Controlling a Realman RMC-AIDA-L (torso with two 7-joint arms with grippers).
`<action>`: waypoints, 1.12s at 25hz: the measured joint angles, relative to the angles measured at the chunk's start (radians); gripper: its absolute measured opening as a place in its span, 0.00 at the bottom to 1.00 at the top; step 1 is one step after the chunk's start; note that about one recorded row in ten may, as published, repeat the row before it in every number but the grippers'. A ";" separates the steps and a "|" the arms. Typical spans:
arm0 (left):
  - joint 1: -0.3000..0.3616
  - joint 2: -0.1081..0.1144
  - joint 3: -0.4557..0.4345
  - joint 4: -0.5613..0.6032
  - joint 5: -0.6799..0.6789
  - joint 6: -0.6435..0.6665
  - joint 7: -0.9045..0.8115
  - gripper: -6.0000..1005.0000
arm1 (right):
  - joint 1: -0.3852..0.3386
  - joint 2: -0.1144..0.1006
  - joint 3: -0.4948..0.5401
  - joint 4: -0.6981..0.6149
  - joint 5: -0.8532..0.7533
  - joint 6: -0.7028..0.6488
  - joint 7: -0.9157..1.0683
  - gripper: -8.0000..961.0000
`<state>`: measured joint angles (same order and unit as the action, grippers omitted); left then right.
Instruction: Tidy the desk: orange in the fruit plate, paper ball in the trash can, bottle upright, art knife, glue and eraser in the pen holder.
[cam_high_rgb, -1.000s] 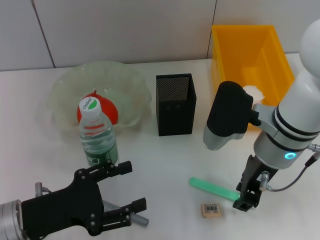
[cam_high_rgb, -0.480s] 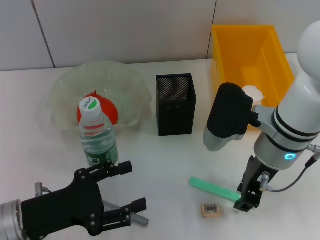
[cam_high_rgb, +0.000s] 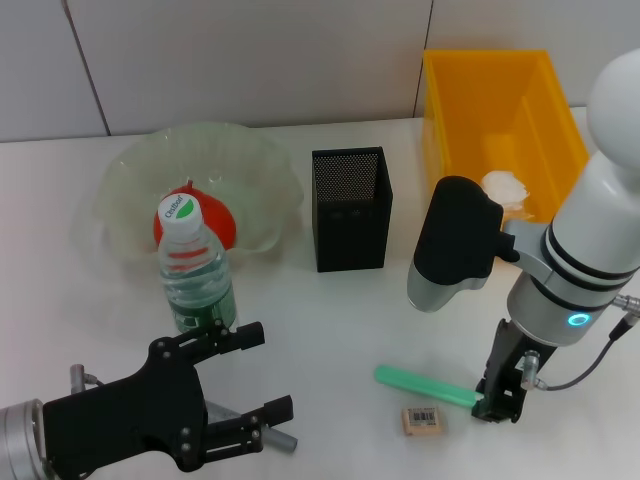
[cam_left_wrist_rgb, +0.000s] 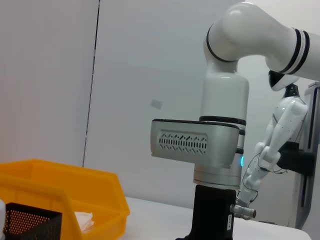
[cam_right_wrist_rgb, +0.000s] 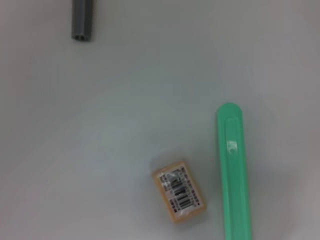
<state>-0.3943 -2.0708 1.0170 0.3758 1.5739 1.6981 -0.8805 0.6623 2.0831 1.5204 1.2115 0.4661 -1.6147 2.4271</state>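
Nearest me in the head view, my left tool (cam_high_rgb: 235, 385) sits low at the front left of the tabletop (cam_high_rgb: 330, 320), fingers spread apart, holding nothing, with a grey stick (cam_high_rgb: 278, 437) partly showing just under it. Front right, my right tool (cam_high_rgb: 497, 405) is down at the far end of the green art knife (cam_high_rgb: 425, 384); I cannot tell from the head view if its fingers are apart or clamped, and the right wrist view shows no fingers at all. That wrist view does give me the eraser (cam_right_wrist_rgb: 178, 191) flat, barcode label up, just beside the green knife (cam_right_wrist_rgb: 233, 170) but apart from it, plus the grey stick end (cam_right_wrist_rgb: 82, 19) well apart. Head view has the eraser (cam_high_rgb: 421, 420) between both tools, nearer the right one. Further back, the bottle (cam_high_rgb: 193, 267) stands upright, cap up, just in front of the fruit plate (cam_high_rgb: 130, 170), and the orange (cam_high_rgb: 216, 218) lies in the plate behind it. The pen holder (cam_high_rgb: 350, 208) stands mid-table. Farthest, the trash can (cam_high_rgb: 495, 95) holds the paper ball (cam_high_rgb: 505, 188). Left wrist view alone shows the bin side-on (cam_left_wrist_rgb: 75, 187), white paper (cam_left_wrist_rgb: 82, 220) inside, mesh corner (cam_left_wrist_rgb: 30, 222), right arm upright.
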 joint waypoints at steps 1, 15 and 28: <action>0.000 0.000 0.000 0.000 0.000 0.000 0.000 0.79 | 0.000 0.000 0.000 0.000 0.000 0.000 0.000 0.23; 0.000 0.000 -0.008 0.000 0.000 0.014 0.000 0.79 | -0.012 -0.007 0.237 0.246 0.008 -0.237 -0.063 0.19; -0.004 -0.002 -0.013 0.000 -0.001 0.014 0.000 0.79 | 0.057 -0.023 0.374 0.576 -0.161 -0.392 -0.218 0.19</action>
<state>-0.3985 -2.0724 1.0040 0.3758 1.5725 1.7126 -0.8805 0.7192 2.0604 1.8948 1.7878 0.3056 -2.0067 2.2092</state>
